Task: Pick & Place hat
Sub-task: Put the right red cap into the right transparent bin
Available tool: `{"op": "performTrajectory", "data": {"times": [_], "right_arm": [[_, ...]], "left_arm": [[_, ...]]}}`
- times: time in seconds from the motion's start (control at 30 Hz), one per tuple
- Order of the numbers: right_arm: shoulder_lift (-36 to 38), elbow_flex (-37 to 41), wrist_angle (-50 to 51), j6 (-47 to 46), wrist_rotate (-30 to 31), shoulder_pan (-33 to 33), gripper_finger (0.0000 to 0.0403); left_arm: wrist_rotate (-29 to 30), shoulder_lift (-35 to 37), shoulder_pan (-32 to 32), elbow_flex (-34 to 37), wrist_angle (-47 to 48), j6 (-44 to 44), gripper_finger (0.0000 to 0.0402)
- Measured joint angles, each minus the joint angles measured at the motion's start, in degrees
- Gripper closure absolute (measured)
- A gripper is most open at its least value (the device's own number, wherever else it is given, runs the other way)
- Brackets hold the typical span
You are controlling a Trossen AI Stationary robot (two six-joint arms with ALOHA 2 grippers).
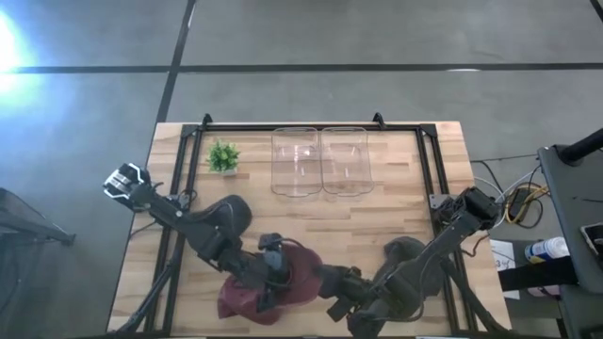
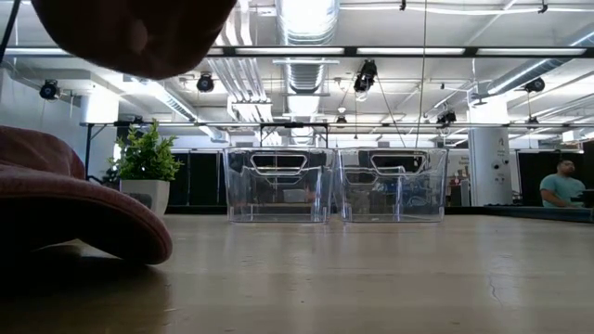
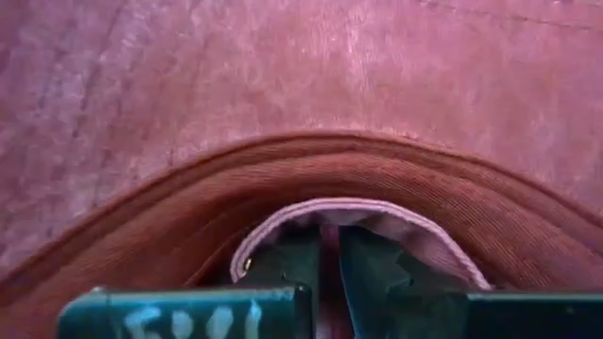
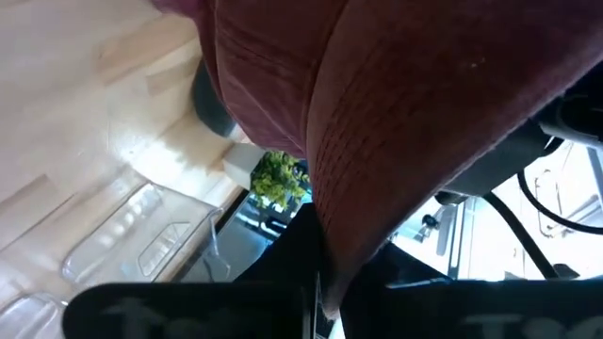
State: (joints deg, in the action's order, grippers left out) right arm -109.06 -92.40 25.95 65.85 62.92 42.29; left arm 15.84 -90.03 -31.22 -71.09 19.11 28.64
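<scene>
The maroon corduroy hat (image 1: 283, 284) is held up above the table near its near edge, between both arms. In the low view another maroon hat (image 2: 74, 209) fills the left side, with its lower edge on the wood. My left gripper (image 1: 272, 256) is over the held hat and is shut on its cloth (image 3: 328, 268). My right gripper (image 1: 332, 283) is at the hat's right edge and is shut on it (image 4: 325, 273). A dark blurred shape (image 2: 139, 28) hangs at the top of the low view; I cannot tell what it is. My left gripper pinches a thin pale-edged band of the hat (image 3: 328, 247) between its two fingers (image 3: 283, 268); the ribbed maroon cloth curves just beyond the fingertips. My right gripper pinches the hat's edge (image 4: 330, 240) between its two fingers (image 4: 292, 245), from the table's right side. The cloth spreads wide beyond the fingertips.
Two clear plastic bins (image 1: 320, 160) stand side by side at the table's far middle, and a small potted plant (image 1: 223, 156) stands to their left. Black rails (image 1: 188, 179) run along the table's left, right and far sides. Bare wood (image 1: 377, 221) lies between hat and bins.
</scene>
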Motion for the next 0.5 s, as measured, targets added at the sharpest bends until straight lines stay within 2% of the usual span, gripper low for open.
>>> {"op": "performTrajectory", "data": {"times": [0.23,0.5], "right_arm": [[0.03,-0.03,-0.16,-2.04,0.04,0.3,0.039],[0.09,-0.09,-0.02,-2.05,0.0,0.3,0.0368]], "left_arm": [[-2.9,3.28,0.19,-0.91,0.84,5.52,0.035],[-2.04,4.03,0.28,-1.77,1.78,10.98,0.0262]]}}
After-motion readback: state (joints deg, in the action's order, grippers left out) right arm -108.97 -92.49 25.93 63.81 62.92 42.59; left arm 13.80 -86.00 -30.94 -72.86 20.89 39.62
